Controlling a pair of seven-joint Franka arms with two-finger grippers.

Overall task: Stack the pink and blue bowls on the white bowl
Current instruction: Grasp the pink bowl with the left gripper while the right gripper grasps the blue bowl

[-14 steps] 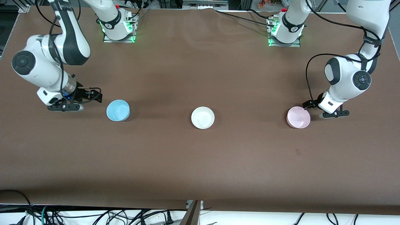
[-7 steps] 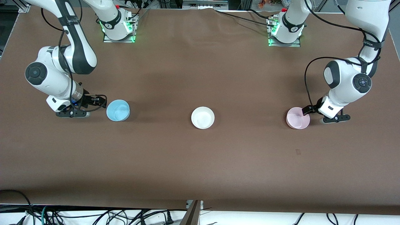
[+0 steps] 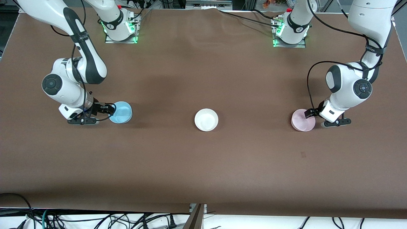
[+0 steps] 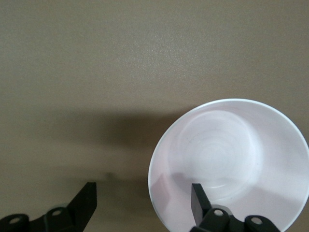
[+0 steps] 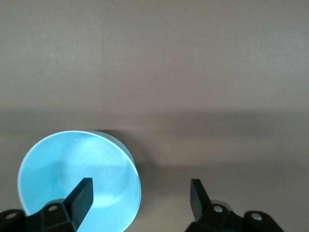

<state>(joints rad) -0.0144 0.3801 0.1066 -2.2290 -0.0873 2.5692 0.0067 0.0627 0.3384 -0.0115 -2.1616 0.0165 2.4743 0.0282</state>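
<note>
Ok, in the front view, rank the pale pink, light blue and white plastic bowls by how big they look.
1. Round white plastic bowl: fully visible, looks marginally widest.
2. Tied: light blue plastic bowl and pale pink plastic bowl. A gripper finger overlaps each rim, hiding a sliver.
All three look near-equal, so this ranking is unsure.

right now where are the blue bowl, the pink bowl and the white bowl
blue bowl (image 3: 122, 113), front view, on its inner floor
pink bowl (image 3: 301, 121), front view, on its inner floor
white bowl (image 3: 206, 119), front view, on its inner floor
</note>
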